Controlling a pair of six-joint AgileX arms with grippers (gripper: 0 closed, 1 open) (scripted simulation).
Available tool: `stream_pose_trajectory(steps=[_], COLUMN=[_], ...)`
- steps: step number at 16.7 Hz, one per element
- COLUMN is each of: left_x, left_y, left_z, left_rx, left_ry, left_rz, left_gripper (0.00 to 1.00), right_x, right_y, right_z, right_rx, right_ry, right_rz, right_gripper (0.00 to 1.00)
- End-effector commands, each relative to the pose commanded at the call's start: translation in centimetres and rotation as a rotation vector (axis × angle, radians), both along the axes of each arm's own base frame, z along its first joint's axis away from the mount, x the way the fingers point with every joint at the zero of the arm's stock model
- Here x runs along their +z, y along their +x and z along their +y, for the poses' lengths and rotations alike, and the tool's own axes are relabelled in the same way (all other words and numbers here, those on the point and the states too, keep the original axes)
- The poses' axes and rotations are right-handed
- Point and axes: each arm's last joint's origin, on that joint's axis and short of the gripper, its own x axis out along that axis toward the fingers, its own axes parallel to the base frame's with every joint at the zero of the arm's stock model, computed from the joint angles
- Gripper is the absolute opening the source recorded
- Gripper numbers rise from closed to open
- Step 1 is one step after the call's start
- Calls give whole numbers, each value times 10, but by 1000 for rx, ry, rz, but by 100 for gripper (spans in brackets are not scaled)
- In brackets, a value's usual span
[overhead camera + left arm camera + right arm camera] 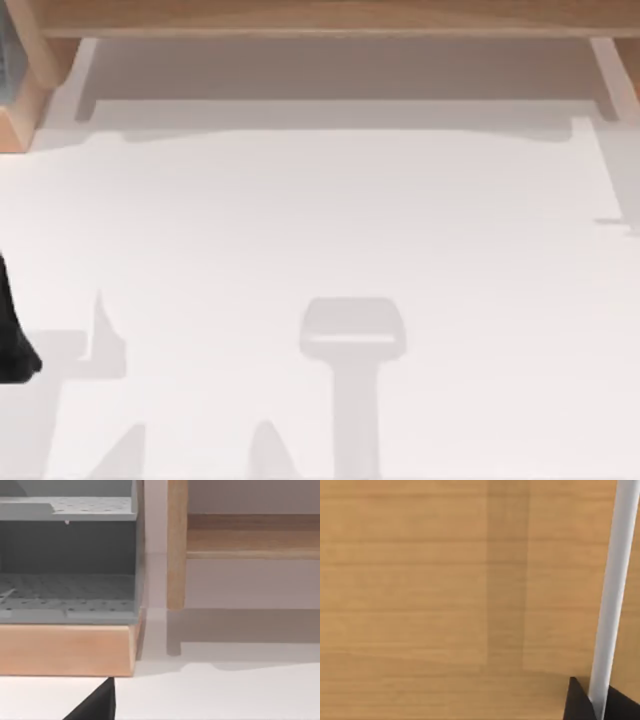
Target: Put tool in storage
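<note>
The tool looks to be the white bar held by the right gripper.

The white surface (350, 220) is seen from above, with only grey shadows (352, 340) cast across its near half. Along its far edge a pale wooden frame (320, 15) is set. At the top view's far left corner, a wooden-edged storage unit (12, 70) is partly seen.

The left arm (12, 335) is seen as a black shape at the left edge of the top view, about halfway down the near half. In the left wrist view a black part of the left gripper (97, 705) is seen low over the surface, in front of the storage unit. Grey perforated shelves (67, 592) are seen there, stacked above a wooden base (65, 650). Beside the unit stands a wooden upright (177, 545). Whether the left gripper is apart or together cannot be told.

In the right wrist view a dark part of the right gripper (580, 705) is seen before a wooden panel (420, 580), with a white bar (615, 580) held between its fingers. The right gripper is closed on the bar.
</note>
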Motion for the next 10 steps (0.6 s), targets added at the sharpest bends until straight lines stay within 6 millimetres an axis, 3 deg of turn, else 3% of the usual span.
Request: stream_pose_trajectory(steps=[3,8,10], left_x=[0,0,0], left_y=[0,0,0], left_z=[0,0,0], left_rx=[0,0,0], left_ry=[0,0,0], left_rz=[0,0,0], left_gripper=[100,100,100], right_x=[-1,-3,-7], right_y=[23,24,34], right_z=[2,2,3], right_rx=[6,4,3], right_ry=[0,6,16], right_rz=[5,13,32], right_gripper=[0,0,0])
